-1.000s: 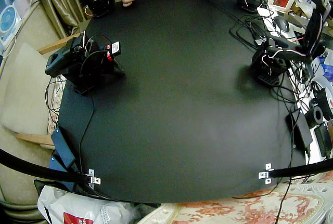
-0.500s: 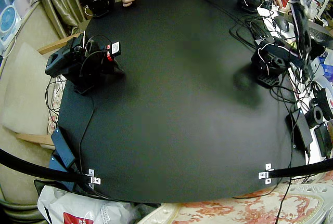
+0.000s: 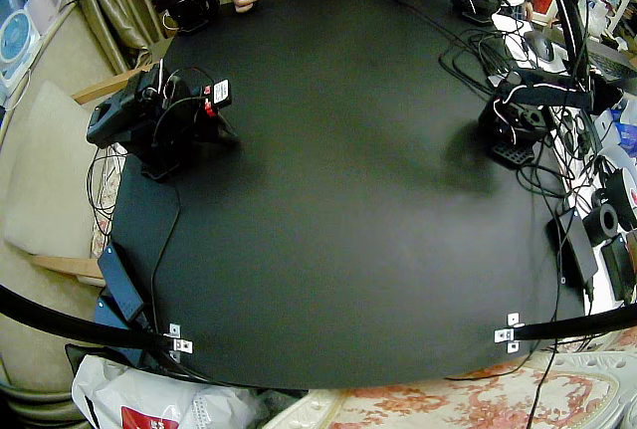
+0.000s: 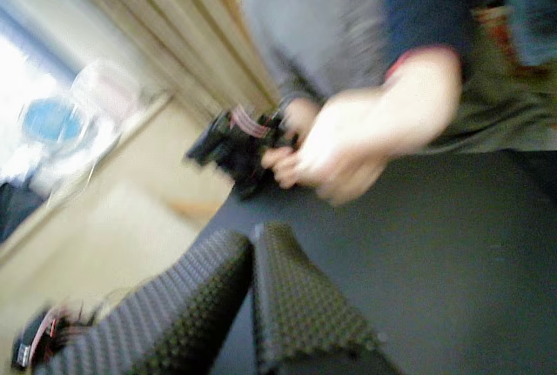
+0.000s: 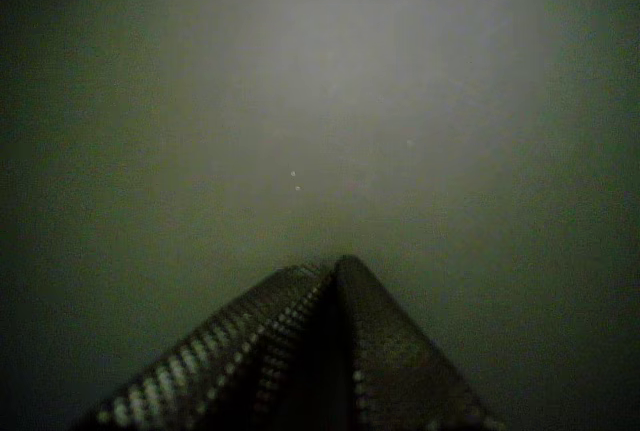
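The left gripper [image 4: 254,234] is clenched: in a wrist view its two ribbed pads meet along their length with nothing between them. It hangs in the air above the black table [image 3: 338,210], touching nothing, and looks across the tabletop towards the far edge. Beyond its tips a person's hand [image 4: 348,149] is blurred, above the table and well apart from the gripper, with a grey shirt [image 4: 296,18] behind it. A curtain [image 4: 174,36] hangs further back. In the fixed view the left arm [image 3: 572,31] stands raised from its base, beside a tangle of cables [image 3: 478,51].

The right gripper [image 5: 335,263] is also closed, its pads pressed together to a point and holding nothing. It faces the dark tabletop close below; whether the tips touch the surface I cannot tell. The right arm [image 3: 154,120] sits folded low on its base near the table's edge, well apart from the left arm.
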Available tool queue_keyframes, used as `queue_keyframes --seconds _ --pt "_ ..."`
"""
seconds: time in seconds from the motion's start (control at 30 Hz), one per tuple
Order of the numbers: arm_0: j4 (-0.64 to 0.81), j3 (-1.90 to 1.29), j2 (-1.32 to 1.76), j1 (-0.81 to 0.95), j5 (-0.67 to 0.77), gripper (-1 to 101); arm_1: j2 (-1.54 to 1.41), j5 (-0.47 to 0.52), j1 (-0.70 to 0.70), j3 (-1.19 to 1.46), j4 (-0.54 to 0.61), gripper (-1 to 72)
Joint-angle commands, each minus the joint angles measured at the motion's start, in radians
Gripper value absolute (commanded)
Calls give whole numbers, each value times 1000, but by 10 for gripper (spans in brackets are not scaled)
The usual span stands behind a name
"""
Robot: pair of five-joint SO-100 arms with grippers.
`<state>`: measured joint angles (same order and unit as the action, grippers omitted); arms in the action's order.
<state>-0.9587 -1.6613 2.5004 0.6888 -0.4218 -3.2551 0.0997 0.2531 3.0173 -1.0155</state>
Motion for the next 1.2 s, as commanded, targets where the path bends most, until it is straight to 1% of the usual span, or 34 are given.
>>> queue_keyframes --seconds 0.0,0.03,0.07,0.17,0.23,0.3,0.33,0.4,0.43,0.47,0.5,0.53,0.6,0.63,0.67,0.7,0.73,0.77,0.8,0.87,0.93,1.1,1.17 --pt "-18 77 -9 -140 84 0 -18 21 6 -11 3 -3" --pt "-244 374 -224 -265 158 0 -18 23 8 -11 3 -3" --pt "-284 411 -276 -307 184 0 -18 23 11 -11 3 -3" --pt "-288 357 -282 -425 232 0 -18 23 15 -11 3 -3" --pt "-290 334 -275 -465 250 0 -18 23 12 -11 2 -3" --pt "-282 239 -279 -552 336 0 -18 15 0 -11 -8 -3" --pt "-290 230 -290 -600 347 0 -18 14 -2 -11 -9 -3" --pt "-368 284 -318 -669 347 0 -18 14 -3 -11 -12 -3" --pt "-376 247 -311 -690 360 0 -18 12 -3 -11 -14 -3" --pt "-339 137 -287 -698 380 0 -18 9 -3 -11 -14 -3" --pt "-216 -138 -242 -695 434 0 -18 6 -6 -11 -14 -3" --pt "-189 -259 -242 -687 476 0 -18 6 -6 -11 -14 -3" --pt "-230 -422 -244 -689 581 0 -18 -2 -12 -11 -14 -3" --pt "-233 -545 -166 -686 641 0 -18 -2 -12 -11 -14 -3" --pt "-213 -649 -20 -678 666 0 -18 -5 -14 -11 -14 -3" --pt "-179 -813 267 -672 670 0 -18 -9 -18 -11 -14 -3" --pt "-193 -913 460 -666 680 0 -18 -9 -18 -11 -14 -3" --pt "-230 -999 630 -658 696 0 -18 -9 -18 -11 -14 -3" --pt "-304 -1089 738 -647 732 0 -18 -12 -18 -11 -14 -3" --pt "-291 -1177 741 -629 750 0 -18 -14 -20 -11 -14 -3" --pt "-273 -1255 741 -621 733 0 -18 -15 -21 -11 -14 -3" --pt "-258 -1284 741 -603 704 -2 -18 -23 -26 -11 -14 -3" --pt "-152 -1425 741 -603 704 -2 -18 -25 -28 -11 -14 -3"
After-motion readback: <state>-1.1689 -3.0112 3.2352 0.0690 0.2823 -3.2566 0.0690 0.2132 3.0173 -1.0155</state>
